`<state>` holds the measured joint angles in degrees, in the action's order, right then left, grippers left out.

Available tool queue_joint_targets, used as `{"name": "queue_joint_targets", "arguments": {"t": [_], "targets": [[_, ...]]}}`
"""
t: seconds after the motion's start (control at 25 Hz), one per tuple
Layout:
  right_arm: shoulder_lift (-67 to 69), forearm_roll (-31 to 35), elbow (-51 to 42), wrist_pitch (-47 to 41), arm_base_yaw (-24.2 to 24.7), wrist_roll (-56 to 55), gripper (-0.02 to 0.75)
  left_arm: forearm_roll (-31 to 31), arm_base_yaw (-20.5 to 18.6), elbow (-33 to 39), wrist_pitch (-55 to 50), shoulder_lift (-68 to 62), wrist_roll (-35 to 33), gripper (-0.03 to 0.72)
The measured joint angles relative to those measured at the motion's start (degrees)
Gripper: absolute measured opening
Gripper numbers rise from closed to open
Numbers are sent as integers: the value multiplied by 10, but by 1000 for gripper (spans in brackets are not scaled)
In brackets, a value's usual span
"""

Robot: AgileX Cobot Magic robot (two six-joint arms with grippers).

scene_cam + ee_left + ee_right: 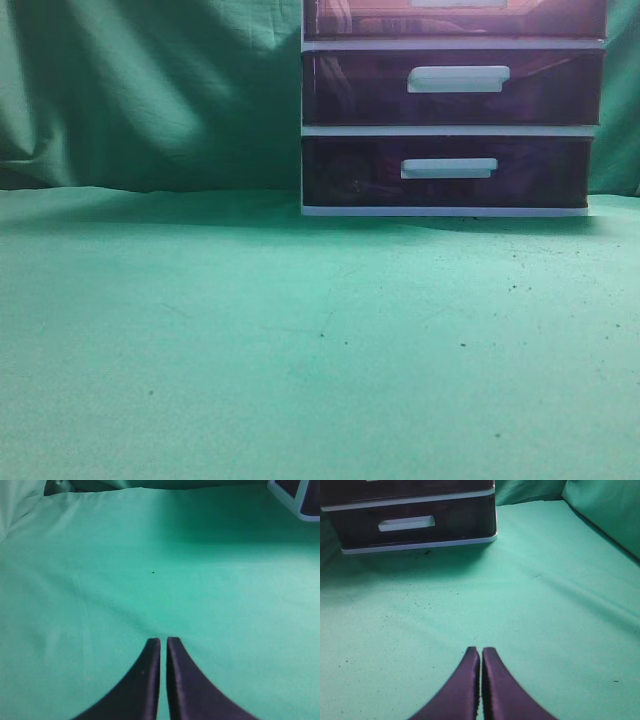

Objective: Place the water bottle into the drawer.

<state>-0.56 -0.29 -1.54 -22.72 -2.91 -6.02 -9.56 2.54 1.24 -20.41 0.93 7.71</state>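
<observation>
From the front camera, the white-framed drawer unit [450,110] sits at the back of the table on the right, pushed up against the rumpled green backdrop [150,90]. The top drawer [455,17], the one that matters, is cut off by the frame edge; I only see a strip of its dark maroon translucent front, and it looks closed. The two lower drawers have glossy fronts and chunky white bar handles. No water bottle anywhere, and no arms in this shot either. The green tablecloth [300,350] is matte, a bit creased, with tiny dark specks on it.

Left wrist cam: the left gripper [163,641] hangs over bare cloth, its smooth dark curved fingers pressed together, gripping nothing. A corner of the unit peeks in top right.

Right wrist cam: the right gripper [480,650] is likewise clenched and empty, aimed toward the unit's bottom drawer [415,525]. My guess is both arms are just parked, waiting to start.
</observation>
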Motion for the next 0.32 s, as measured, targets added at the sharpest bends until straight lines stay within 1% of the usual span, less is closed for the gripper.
{"name": "queue_joint_targets", "arguments": {"t": [0.32], "targets": [[0, 0, 0, 0, 0, 0, 0, 0, 0, 0, 0, 0, 0, 0]]}}
